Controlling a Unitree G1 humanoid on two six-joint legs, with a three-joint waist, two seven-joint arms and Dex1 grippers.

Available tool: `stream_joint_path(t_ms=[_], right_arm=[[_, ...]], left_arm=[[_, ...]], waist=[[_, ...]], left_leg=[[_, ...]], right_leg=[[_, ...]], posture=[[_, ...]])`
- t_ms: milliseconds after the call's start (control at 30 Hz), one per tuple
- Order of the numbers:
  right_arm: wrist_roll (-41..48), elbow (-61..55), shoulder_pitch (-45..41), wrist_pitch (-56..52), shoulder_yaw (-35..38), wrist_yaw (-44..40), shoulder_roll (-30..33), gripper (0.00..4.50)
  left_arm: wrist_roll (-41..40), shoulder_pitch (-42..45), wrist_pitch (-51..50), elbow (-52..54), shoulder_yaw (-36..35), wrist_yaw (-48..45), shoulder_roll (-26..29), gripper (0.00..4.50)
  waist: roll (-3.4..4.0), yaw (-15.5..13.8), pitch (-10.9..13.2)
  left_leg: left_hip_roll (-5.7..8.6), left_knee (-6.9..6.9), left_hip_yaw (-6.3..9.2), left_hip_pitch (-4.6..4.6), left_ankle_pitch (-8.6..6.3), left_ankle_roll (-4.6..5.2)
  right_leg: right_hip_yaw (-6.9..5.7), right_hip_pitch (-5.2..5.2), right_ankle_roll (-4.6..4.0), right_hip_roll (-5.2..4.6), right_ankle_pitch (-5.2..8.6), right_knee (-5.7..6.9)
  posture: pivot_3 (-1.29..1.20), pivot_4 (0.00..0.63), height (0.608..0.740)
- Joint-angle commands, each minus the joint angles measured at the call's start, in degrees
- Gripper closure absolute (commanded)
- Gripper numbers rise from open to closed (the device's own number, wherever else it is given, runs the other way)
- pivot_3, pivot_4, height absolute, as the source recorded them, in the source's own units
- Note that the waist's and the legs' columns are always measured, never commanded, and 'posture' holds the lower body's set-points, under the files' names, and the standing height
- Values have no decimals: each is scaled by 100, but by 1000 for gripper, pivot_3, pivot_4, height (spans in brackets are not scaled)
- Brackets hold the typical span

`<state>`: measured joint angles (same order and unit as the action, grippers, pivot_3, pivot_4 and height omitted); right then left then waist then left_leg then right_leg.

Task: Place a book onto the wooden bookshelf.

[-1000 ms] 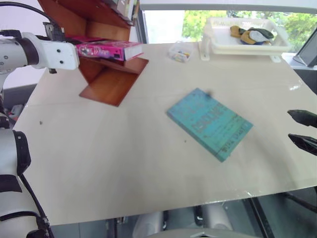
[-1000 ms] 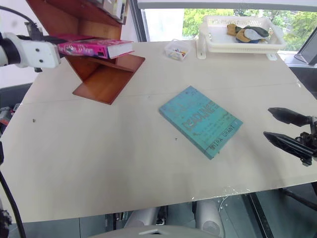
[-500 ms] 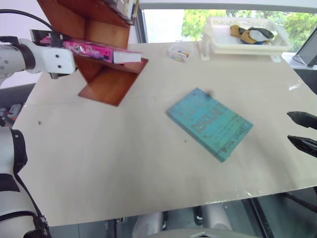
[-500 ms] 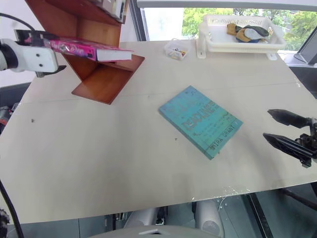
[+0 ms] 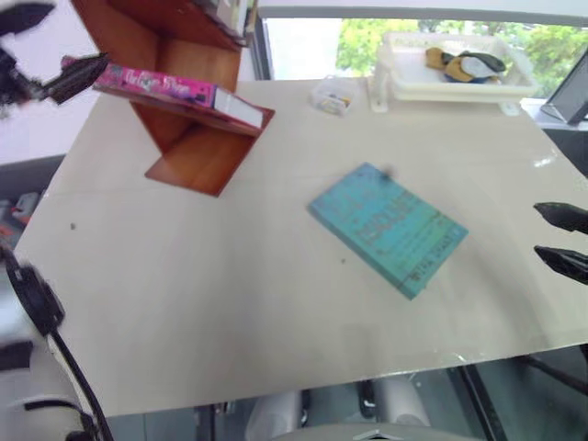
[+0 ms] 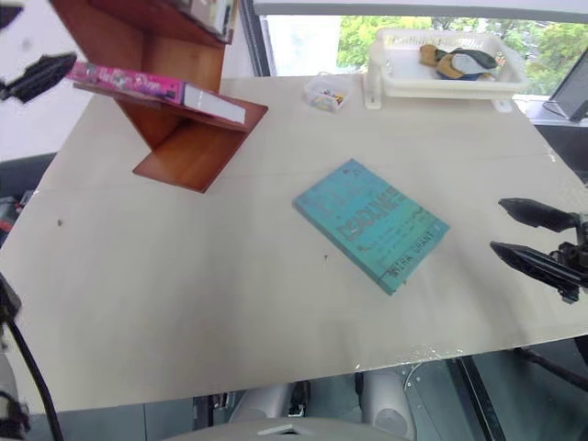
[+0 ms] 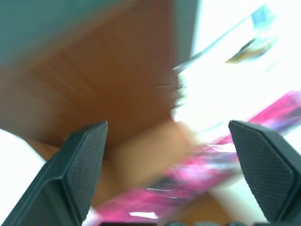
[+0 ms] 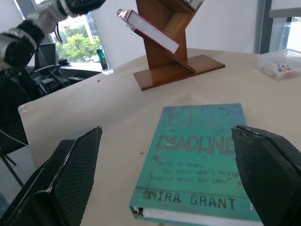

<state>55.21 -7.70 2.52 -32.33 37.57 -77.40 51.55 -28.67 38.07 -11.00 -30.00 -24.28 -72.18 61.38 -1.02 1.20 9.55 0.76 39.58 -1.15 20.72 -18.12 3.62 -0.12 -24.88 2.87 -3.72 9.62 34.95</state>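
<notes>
The pink book (image 5: 165, 87) lies tilted on a slanted board of the wooden bookshelf (image 5: 197, 152) at the table's far left, white page edges facing right. My left gripper (image 5: 48, 44) hangs open just off the book's left end, its lower finger (image 6: 41, 75) close to the cover and nothing held. The left wrist view has the book (image 7: 207, 172) blurred between the open fingers (image 7: 87, 162), in front of brown wood (image 7: 94, 70). My right gripper (image 6: 535, 237) stands open and empty at the table's right edge.
A teal book (image 5: 386, 228) lies flat mid-table, just ahead of the right gripper (image 8: 167, 131). At the far edge stand a white tray (image 5: 404, 90) holding soft items and a small clear box (image 5: 333, 95). A few other books stand on the shelf's upper board (image 6: 213, 14).
My left gripper has opened, let go of the pink book and drawn back to the left. The book now rests tilted on the shelf board. The right gripper has stayed still.
</notes>
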Motion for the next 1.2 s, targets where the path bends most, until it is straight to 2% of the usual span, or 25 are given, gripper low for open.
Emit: stream_joint_path(t_ms=[33,133,200,367,500,800,1200], right_arm=[[-9,60,-6,14,55,-152,99,0],[-75,218,-109,39,-21,-213,134,0],[-126,350,-195,34,-86,-280,179,0],[-218,509,-333,24,-157,-404,287,0],[-326,546,-78,65,-24,-460,290,0],[-1103,1119,867,789,41,-674,218,0],[-1819,1785,1226,1749,-115,-702,65,0]], left_arm=[[-906,-1966,-1595,2415,-975,124,-145,38],[-1140,-3229,-2306,3417,-1465,547,-410,38],[-945,-3765,-2287,3793,-1544,866,-619,38],[-961,-4469,-2384,4424,-1641,1227,-911,38],[-799,-4862,-2330,4525,-1494,1584,-1230,38],[-848,-5027,-2354,4669,-1091,1767,-1474,38],[-758,-4882,-2077,4451,-810,1641,-1483,38]], waist=[[-9,11,4],[-25,-30,6],[-21,-91,5],[-5,-215,0],[2,-205,-5],[-1,-201,-7],[12,-190,-16]], left_leg=[[-1,-7,-1,2,0,-1],[-3,-8,8,15,0,-5],[-2,-8,14,10,2,-9],[3,-9,22,-12,-2,2],[1,-10,26,-12,3,-5],[8,-12,17,-9,3,-2],[1,-13,6,-16,2,-2]], right_leg=[[3,-6,-1,-26,0,-1],[-2,-20,-3,-30,-1,-1],[-7,-15,-5,-34,-1,-2],[-15,11,-34,-36,9,-7],[-18,10,-41,-29,6,-4],[-15,11,-40,-19,7,-11],[-4,10,-39,7,8,-9]], posture=[[0,150,740],[0,150,740],[0,150,740],[0,150,740],[0,150,740],[0,150,740],[0,150,740]])
